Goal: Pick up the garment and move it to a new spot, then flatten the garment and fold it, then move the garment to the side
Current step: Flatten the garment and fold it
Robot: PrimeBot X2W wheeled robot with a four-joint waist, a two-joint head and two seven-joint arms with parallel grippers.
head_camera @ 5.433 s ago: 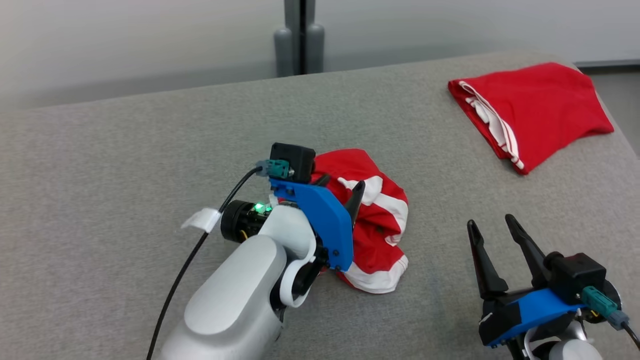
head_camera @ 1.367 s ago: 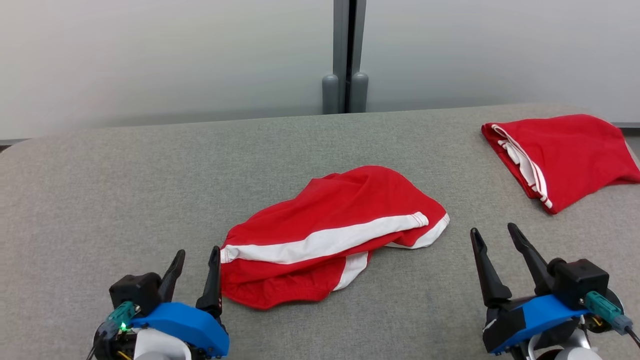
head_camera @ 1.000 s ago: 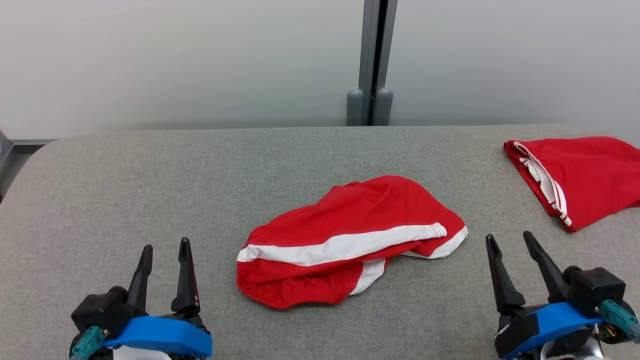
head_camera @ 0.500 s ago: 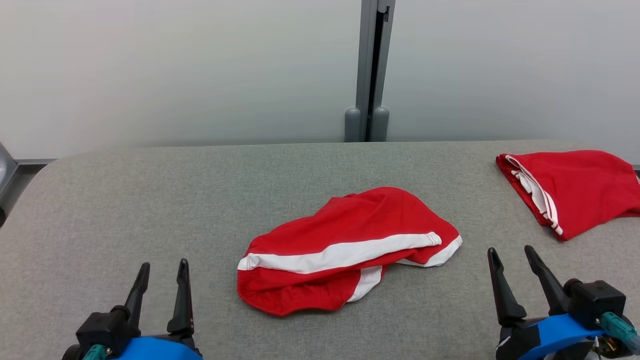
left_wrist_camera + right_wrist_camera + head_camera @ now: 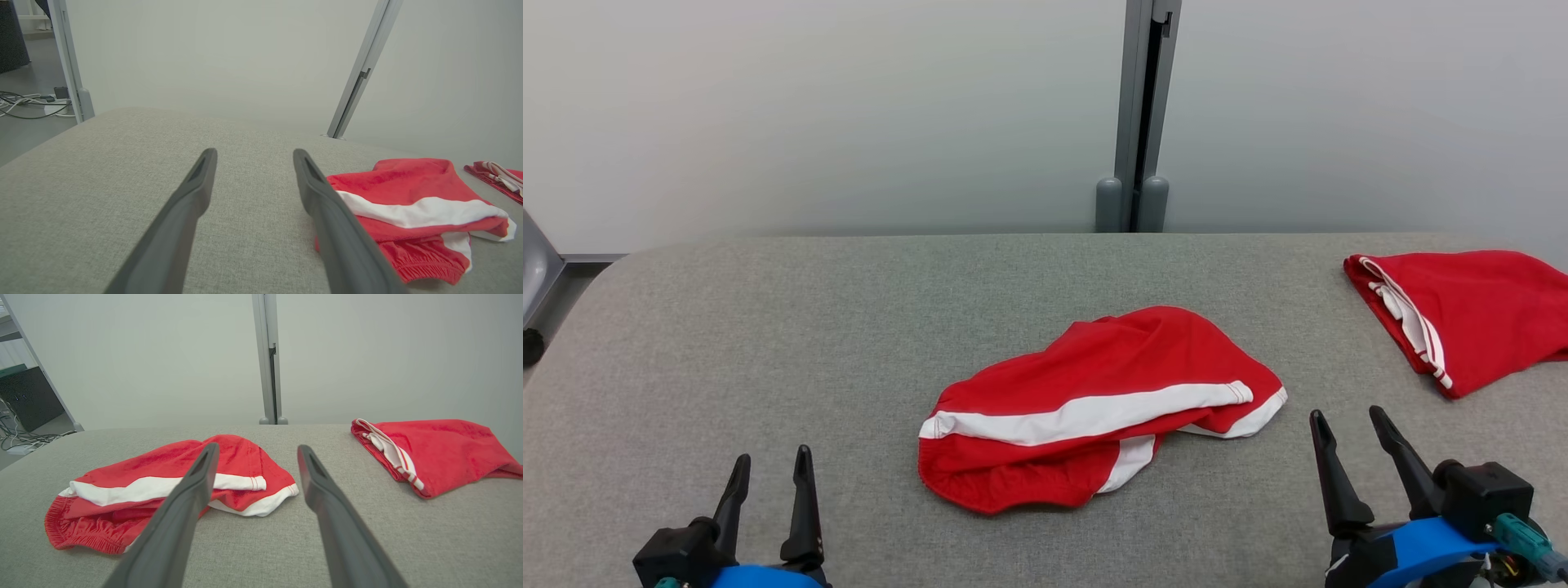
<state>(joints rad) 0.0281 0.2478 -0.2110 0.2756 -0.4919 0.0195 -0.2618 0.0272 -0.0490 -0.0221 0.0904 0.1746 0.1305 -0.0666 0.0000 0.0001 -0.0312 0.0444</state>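
**A:** Head view: what do we read here?

**B:** The garment (image 5: 1094, 400), red shorts with a white stripe, lies rumpled and partly doubled over at the middle of the tabletop (image 5: 768, 327). Our left hand (image 5: 773, 454) and right hand (image 5: 1345, 412) rest at the near edge, one on each side of it, both opened wide and empty. We judge this a ready stance, with flattening as the next step. A second red garment (image 5: 1478, 318) lies folded at the far right, well apart, presumably parked clear of the working area.

**A:** And the left wrist view?

**B:** We look along the left hand's parted fingers (image 5: 186, 212) over bare tabletop, with nothing between them. The garment lies off to their right, its elastic waistband (image 5: 425, 271) nearest us. That is probably the edge to take.

**A:** The right wrist view?

**B:** This hand is likewise spread and holds nothing. The garment lies ahead and to the left, its white-trimmed leg hem (image 5: 261, 506) towards this hand. The folded one lies ahead to the right. Each hand thus faces its own end of the cloth, which suits pulling it flat.
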